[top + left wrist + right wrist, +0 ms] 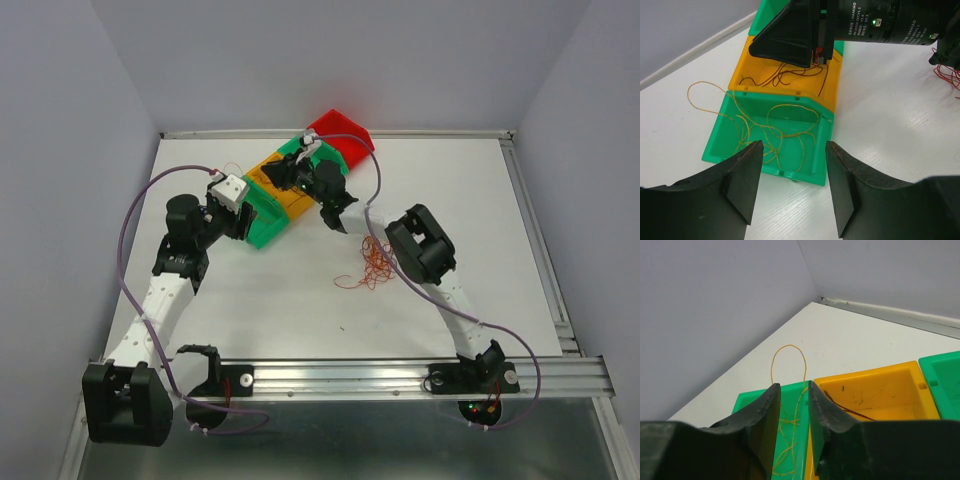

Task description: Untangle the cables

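Loose orange-red cables point(372, 262) tangled on table point(480, 200), right of orange bin point(741, 75), nearer arms. Next, left gripper point(794, 149) spread wide, empty, hovering before green bin point(715, 142) adjoining orange bin's near side; yellow cables point(747, 131) coil inside. In orange bin, dark red cables point(785, 75). Above it, right gripper point(793, 386), jaws slightly parted, pinching nothing.

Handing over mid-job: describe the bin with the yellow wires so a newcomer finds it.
On the white table, a diagonal row of plastic bins runs toward the back wall. Take the green bin at its near end, beside the orange bin. It holds thin yellow curly wires; the orange bin's are dark red.
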Tool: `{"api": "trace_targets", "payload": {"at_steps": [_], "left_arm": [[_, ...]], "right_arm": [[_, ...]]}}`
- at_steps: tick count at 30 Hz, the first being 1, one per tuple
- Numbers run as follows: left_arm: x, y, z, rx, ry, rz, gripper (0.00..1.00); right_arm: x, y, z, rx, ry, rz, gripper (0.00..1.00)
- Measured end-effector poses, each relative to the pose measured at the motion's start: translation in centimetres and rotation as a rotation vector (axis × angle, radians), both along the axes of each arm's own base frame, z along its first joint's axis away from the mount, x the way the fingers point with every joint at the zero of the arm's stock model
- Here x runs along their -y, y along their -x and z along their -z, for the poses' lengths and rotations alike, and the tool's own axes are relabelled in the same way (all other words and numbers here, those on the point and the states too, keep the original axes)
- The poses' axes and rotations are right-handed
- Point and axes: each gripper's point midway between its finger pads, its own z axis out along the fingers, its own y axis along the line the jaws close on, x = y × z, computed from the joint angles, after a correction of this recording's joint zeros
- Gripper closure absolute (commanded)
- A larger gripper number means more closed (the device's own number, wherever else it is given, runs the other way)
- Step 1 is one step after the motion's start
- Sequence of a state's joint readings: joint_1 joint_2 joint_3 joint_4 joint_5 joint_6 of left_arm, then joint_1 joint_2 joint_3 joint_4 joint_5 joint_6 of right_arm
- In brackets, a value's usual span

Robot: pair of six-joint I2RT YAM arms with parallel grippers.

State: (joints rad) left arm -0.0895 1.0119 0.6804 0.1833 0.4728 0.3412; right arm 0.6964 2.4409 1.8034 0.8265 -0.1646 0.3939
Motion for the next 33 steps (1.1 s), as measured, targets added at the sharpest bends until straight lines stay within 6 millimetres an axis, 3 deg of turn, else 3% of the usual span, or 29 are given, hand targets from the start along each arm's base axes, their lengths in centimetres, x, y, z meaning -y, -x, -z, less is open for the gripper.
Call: {"api": "trace_targets", "payload": {"at_steps": [2, 3, 7, 11, 14, 15, 16, 18, 21, 24, 30, 33], "left_arm": [[0.0, 0.0, 0.0, 0.000, 0.000, 0.000, 0.36], [0.0, 0.0, 0.0, 0.001, 0.000, 0.000, 0.36], [0.0, 0.0, 0.0, 0.001, 0.000, -0.001, 0.36], [0.0, 0.0, 0.0, 0.001, 0.000, 0.000, 0.33], [0.2, 0.1, 0.0, 0.004, -0.008, 0.022, 0.32], [0.3, 0.1, 0.1, 0.002, -0.008, 0.026, 0.32], [0.4, 0.1, 0.3, 0.000, -0.010, 0.035, 0.30], [0.9, 0.2, 0.8, -0.014, -0.011, 0.071, 0.30], [2.7, 0.7, 2.3, -0.065, 0.000, 0.174, 0.29], [6.0, 1.2, 3.3, -0.120, 0.000, 0.298, 0.28], [15.8, 3.7, 2.5, -0.083, -0.059, 0.592, 0.26], [19.4, 3.2, 2.1, -0.072, -0.087, 0.700, 0.28]], "right_arm": [[-0.1, 0.0, 0.2, -0.006, 0.005, 0.013, 0.52], [0.0, -0.2, 0.3, -0.011, 0.005, 0.025, 0.50], [0.6, -0.5, 0.3, -0.015, 0.012, 0.060, 0.50], [2.9, 1.2, 0.1, -0.062, 0.059, 0.095, 0.50], [6.4, 3.7, -1.5, -0.117, 0.132, 0.148, 0.49], [7.0, 4.2, -2.6, -0.119, 0.130, 0.159, 0.49], [8.7, 5.4, -5.0, -0.111, 0.135, 0.186, 0.48], [11.3, 7.5, -7.3, -0.102, 0.136, 0.220, 0.47], [16.4, 11.7, -7.9, -0.130, 0.161, 0.287, 0.41], [20.0, 14.4, -6.2, -0.176, 0.202, 0.344, 0.41], [25.8, 18.9, 2.2, -0.338, 0.351, 0.435, 0.30], [28.9, 20.6, 3.8, -0.377, 0.358, 0.520, 0.28]]}}
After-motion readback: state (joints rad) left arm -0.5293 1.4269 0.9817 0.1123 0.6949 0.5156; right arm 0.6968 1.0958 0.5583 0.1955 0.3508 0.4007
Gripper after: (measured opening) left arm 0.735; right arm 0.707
